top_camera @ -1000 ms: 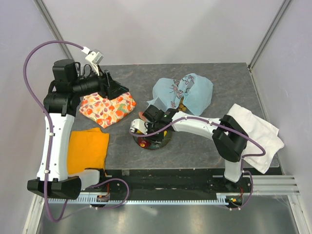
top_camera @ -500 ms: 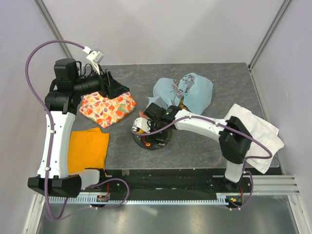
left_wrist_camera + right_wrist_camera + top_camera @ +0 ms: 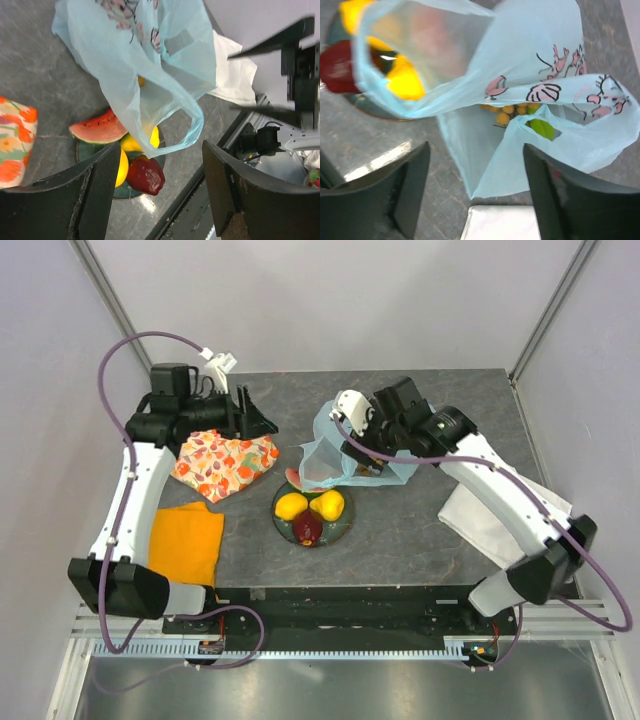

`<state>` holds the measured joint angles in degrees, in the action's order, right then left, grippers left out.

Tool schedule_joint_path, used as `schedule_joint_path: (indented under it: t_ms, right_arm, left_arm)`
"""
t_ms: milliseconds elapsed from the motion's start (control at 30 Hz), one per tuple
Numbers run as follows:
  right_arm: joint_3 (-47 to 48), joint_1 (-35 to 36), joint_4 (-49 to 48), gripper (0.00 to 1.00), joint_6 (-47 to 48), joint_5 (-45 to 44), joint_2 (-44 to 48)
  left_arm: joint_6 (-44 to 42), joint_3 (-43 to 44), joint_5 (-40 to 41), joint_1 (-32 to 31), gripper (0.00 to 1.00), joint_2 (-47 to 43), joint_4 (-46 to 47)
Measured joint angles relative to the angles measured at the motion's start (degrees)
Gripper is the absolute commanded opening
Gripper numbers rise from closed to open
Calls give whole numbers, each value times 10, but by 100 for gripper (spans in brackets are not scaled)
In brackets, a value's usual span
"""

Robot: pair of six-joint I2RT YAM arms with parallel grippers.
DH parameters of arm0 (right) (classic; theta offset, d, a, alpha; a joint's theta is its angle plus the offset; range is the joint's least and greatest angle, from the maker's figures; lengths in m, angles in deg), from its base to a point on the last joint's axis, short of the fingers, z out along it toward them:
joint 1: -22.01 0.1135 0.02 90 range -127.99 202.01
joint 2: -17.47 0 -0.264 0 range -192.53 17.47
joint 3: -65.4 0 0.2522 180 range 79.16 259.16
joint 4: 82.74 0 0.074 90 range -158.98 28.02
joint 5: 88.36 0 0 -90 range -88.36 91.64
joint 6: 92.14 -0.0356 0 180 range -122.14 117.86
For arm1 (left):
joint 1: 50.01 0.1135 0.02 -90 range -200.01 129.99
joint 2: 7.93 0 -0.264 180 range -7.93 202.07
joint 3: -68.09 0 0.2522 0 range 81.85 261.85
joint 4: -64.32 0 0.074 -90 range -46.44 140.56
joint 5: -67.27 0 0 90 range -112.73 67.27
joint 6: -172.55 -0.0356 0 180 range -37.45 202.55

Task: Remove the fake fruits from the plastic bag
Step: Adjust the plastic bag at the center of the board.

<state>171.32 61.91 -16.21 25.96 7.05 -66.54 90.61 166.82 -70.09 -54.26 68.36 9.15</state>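
Note:
The light-blue plastic bag [image 3: 345, 445] lies bunched at the table's middle, its open mouth reaching the dark plate [image 3: 340, 528]. On the plate are two yellow lemons [image 3: 291, 505], a dark red fruit [image 3: 308, 528] and a watermelon slice [image 3: 294, 480]. In the right wrist view a brownish grape bunch [image 3: 507, 112] and a green piece [image 3: 540, 128] show inside the bag [image 3: 530, 60]. My right gripper [image 3: 362, 452] is open just above the bag. My left gripper [image 3: 262, 423] is open and empty, left of the bag; its view shows the watermelon [image 3: 97, 127] and red fruit [image 3: 146, 175].
An orange-floral cloth [image 3: 225, 462] lies under the left gripper. A plain orange cloth [image 3: 185, 540] lies at the front left. A white cloth [image 3: 500, 505] lies at the right, its edge close to the bag in the right wrist view [image 3: 502, 222].
My right gripper has risen from the plate and moved back-right to the bag. The bag is now bunched nearer the plate. The lemons now show uncovered. My left gripper shifted slightly right.

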Motion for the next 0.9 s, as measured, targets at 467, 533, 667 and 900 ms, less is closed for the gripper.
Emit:
schedule_joint_path:
  t_ms: [467,533,667,900]
  right_arm:
    - [-6,-107,-36,60,-60,65,-162]
    - [-6,-123,-47,60,-72,68,-174]
    - [-1,-146,-60,61,-83,66,-196]
    - [9,-169,-72,63,-90,46,-220]
  left_arm:
    - [-145,-6,144,-240,80,116,-55]
    - [-167,-2,165,-259,80,130,-64]
    - [-203,22,205,-300,80,160,-71]
    - [-215,66,219,-344,73,207,-73]
